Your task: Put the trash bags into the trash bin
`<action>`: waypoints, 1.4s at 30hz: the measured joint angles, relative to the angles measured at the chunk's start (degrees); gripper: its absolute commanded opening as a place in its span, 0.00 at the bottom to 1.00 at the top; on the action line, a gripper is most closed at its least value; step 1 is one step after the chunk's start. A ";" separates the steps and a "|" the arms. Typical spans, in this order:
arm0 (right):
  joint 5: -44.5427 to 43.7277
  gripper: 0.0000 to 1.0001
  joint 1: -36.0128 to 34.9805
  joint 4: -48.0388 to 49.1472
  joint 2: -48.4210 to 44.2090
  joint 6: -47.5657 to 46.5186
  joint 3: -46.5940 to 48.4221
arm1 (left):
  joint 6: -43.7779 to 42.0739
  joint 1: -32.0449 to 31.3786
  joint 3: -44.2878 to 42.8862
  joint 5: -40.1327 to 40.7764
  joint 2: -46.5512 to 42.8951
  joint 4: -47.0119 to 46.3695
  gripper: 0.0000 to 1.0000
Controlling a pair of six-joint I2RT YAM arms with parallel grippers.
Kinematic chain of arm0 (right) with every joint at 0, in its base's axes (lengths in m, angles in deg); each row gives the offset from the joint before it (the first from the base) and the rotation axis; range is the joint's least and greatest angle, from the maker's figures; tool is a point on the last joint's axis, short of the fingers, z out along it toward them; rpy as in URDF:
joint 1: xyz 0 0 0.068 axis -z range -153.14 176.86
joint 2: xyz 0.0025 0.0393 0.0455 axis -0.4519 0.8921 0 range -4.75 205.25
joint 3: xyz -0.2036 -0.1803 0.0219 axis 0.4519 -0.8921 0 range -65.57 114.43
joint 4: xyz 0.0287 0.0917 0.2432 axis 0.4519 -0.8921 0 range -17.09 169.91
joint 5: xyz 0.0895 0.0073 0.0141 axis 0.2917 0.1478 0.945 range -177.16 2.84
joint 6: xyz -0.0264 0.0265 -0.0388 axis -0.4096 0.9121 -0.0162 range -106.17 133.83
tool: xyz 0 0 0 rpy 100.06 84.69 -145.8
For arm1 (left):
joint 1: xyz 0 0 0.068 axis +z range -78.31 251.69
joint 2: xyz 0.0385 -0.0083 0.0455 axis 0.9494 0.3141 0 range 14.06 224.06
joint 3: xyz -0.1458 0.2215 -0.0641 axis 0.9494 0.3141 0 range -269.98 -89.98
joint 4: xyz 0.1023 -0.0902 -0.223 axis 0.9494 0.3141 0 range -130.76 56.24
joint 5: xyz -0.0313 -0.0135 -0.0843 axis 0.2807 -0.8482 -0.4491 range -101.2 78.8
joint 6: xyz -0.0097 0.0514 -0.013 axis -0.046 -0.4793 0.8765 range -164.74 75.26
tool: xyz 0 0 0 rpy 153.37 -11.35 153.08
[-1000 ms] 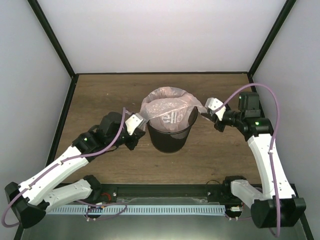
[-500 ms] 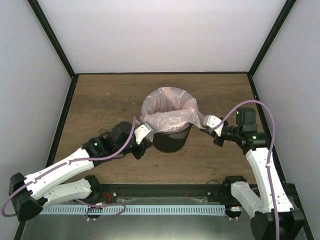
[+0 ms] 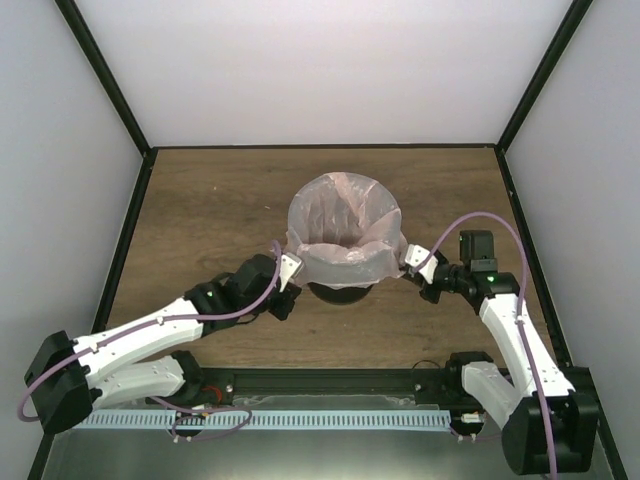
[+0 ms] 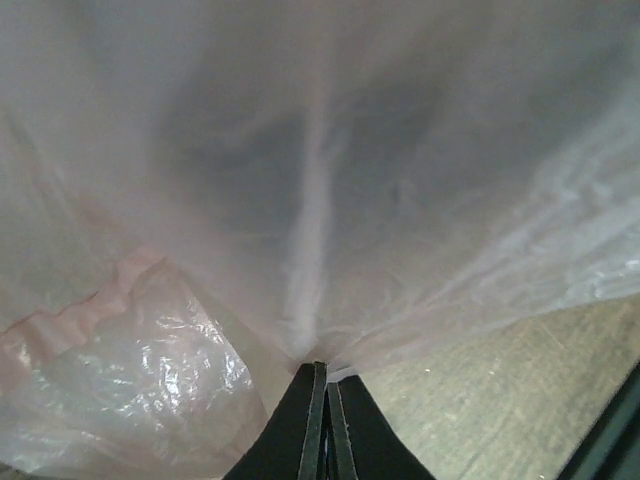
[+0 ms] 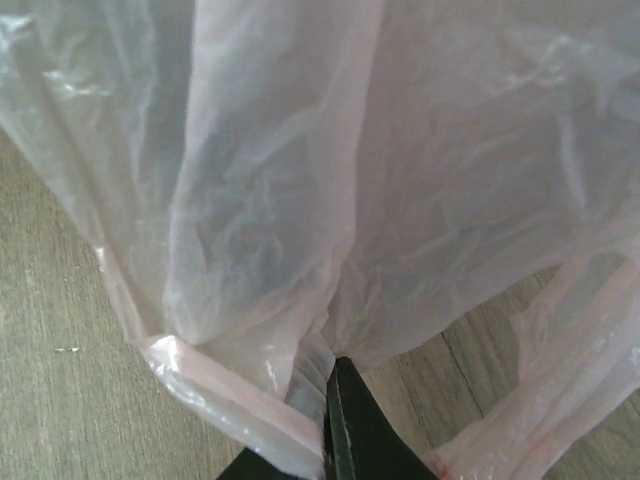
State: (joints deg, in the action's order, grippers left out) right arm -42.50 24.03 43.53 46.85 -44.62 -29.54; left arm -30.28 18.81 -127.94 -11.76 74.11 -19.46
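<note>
The pale-pink translucent trash bag (image 3: 345,225) sits mouth-up over the black trash bin (image 3: 338,293), and only the bin's lower front shows under the plastic. My left gripper (image 3: 290,270) is shut on the bag's left edge, low beside the bin. My right gripper (image 3: 418,265) is shut on the right edge. In the left wrist view the plastic (image 4: 320,180) runs taut from the closed gripper (image 4: 323,372), with a dark shape behind it. In the right wrist view the film (image 5: 300,180) bunches at the closed gripper (image 5: 330,375).
The bin stands mid-table on the brown wooden tabletop (image 3: 200,200). White walls with black corner posts (image 3: 105,75) enclose the table on three sides. A black rail (image 3: 330,380) with both arm bases runs along the near edge.
Both grippers moved down and toward the near edge while holding the bag. Its rim has been drawn lower over the bin's wall, hiding more of the black bin.
</note>
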 measured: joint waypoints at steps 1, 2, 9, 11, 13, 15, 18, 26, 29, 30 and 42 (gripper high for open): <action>-0.13 0.01 0.00 0.66 0.22 0.04 -0.44 | 0.63 0.00 0.70 0.92 0.00 -0.57 0.04; -0.28 0.01 0.00 1.27 0.48 0.07 -0.85 | 1.16 0.00 1.31 1.73 -0.02 -1.11 0.04; -1.53 0.01 0.00 5.33 1.84 0.35 -3.96 | 4.57 0.00 4.46 4.33 0.57 -4.79 0.04; -1.90 0.03 0.00 5.75 2.27 0.46 -4.46 | 5.29 0.00 4.96 4.28 1.44 -5.90 0.04; -2.05 0.04 0.00 5.99 2.34 0.61 -4.57 | 6.12 0.00 5.81 3.98 1.66 -6.75 0.04; -2.19 0.06 0.00 5.88 2.16 0.85 -4.59 | 6.82 0.00 6.78 3.76 1.05 -7.32 0.04; -2.34 0.22 0.00 4.79 0.76 1.18 -4.59 | 8.04 0.00 8.28 3.69 -2.25 -7.45 0.17; -2.23 0.61 0.00 -4.55 -4.85 1.88 -1.92 | 11.04 -0.04 7.98 1.95 -13.97 -3.91 0.59; -1.86 0.66 0.00 -10.49 -6.56 1.31 2.40 | 11.58 -0.04 5.57 1.33 -17.33 -0.46 0.66; -1.66 0.66 0.00 -12.22 -7.08 1.36 3.87 | 12.02 -0.04 4.44 1.44 -18.27 0.76 0.69; 0.24 0.63 1.70 -17.35 0.87 13.03 20.55 | 19.82 5.70 -3.48 13.64 -20.79 6.67 0.76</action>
State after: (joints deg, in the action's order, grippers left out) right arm -42.26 25.74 26.18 47.72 -31.60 -9.00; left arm -10.46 24.51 -131.41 1.88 53.33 -12.80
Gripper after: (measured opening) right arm 0.567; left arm 0.762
